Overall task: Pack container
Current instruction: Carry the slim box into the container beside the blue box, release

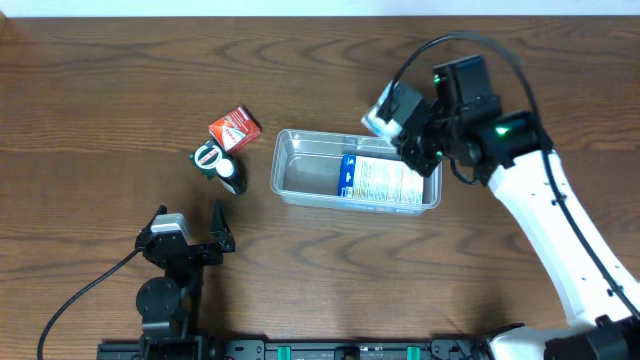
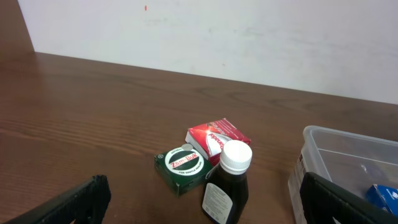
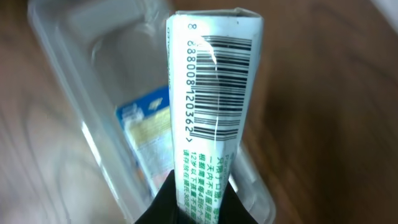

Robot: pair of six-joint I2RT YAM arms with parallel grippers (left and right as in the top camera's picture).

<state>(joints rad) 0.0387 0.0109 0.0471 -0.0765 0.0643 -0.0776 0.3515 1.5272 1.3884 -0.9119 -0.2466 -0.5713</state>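
Container part-packed, box poised above it

Container [image 1: 300, 172] sits mid-tabletop [image 1: 100, 80], 1 packet [image 1: 380, 180] lying flat inside. Right claw [image 1: 402, 128] pinches a barcoded box [image 3: 214, 93] endwise over the container's right end, probably so it slots in. Left claw [image 1: 192, 228] is spread wide and empty, facing the bottle [image 2: 225, 186].

The overhead view looks straight down on the whole worktop [image 1: 100, 90]. The left wrist view sits low, facing the far edge; the right wrist view looks down from close. All three share the container [image 1: 305, 172].

Brown wooden table [image 1: 100, 80], clear container [image 1: 279, 166] resting mid-table, red box [image 1: 236, 128], green tin [image 1: 208, 157], dark bottle [image 1: 232, 178] clustered nearby
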